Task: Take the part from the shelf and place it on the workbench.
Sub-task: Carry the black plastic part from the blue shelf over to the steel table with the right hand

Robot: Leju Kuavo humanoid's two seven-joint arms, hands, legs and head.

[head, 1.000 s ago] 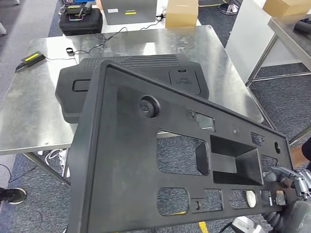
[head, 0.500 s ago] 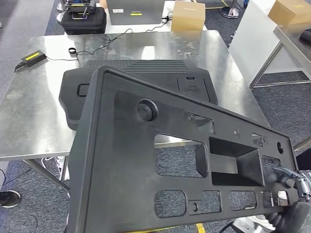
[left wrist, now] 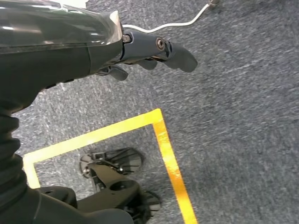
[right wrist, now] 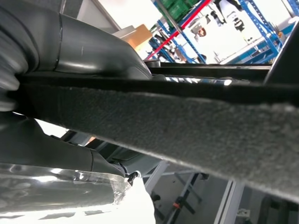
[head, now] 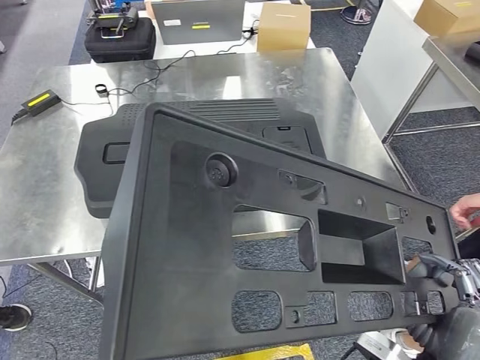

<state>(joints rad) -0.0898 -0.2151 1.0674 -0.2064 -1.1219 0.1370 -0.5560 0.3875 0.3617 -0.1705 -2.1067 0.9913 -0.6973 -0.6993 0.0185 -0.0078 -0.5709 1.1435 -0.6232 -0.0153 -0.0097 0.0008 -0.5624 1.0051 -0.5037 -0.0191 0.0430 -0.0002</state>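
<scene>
Gripping the lower right corner of the large black moulded plastic panel (head: pixel 226 247), the right hand (head: pixel 439 289) has its dark fingers (head: pixel 433 265) wrapped over the panel's edge at 4 o'clock in the head view. The panel is held tilted in the air in front of the robot, overlapping the near edge of the bare steel workbench (head: pixel 45 187); its bottom edge is cut off by the frame. In the right wrist view the felt-faced edge of the panel (right wrist: pixel 197 126) crosses the picture, clamped between the grey thumb and the palm; the fingertips are hidden behind it.

The left hand (left wrist: pixel 148 56) hangs over grey carpet (left wrist: pixel 239 116), its fingers loosely extended and apart, holding nothing.

A second black plastic panel with a ribbed strip (head: pixel 198 124) lies flat on the workbench, its near half hidden behind the held one. On the workbench at 10 o'clock sits a small black box with a yellow label (head: pixel 38 100), its cable trailing toward 12 o'clock. Beyond, at 12 o'clock, stand a black carry case (head: pixel 118 39) and a cardboard box (head: pixel 283 24). A person's hand (head: pixel 467 211) enters at 3 o'clock. Yellow floor tape (left wrist: pixel 166 149) marks the carpet.
</scene>
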